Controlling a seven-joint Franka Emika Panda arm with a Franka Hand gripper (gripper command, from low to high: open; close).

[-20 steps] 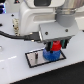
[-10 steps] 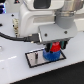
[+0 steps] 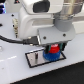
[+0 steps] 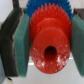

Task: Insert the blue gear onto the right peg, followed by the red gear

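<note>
In the exterior view my gripper (image 3: 53, 49) hangs over the grey plate (image 3: 35, 59) with the black border, at its end toward the exterior view's right. It is shut on the red gear (image 3: 53, 49). The blue gear (image 3: 51, 55) lies flat on the plate right under the red gear. In the wrist view the red gear (image 4: 49, 44) fills the middle, clamped between the two green pads (image 4: 23, 40), and its centre hole shows dark. The blue gear's toothed rim (image 4: 44, 6) shows behind it. The right peg is hidden by the gears and gripper.
The arm's white body (image 3: 45, 15) and a black cable (image 3: 17, 41) fill the upper half of the exterior view. The plate rests on a white table (image 3: 15, 72). The plate's other pin can be seen on its left part.
The gripper with the red gear appears slightly lower over the blue gear than a second ago. Otherwise little has moved.
</note>
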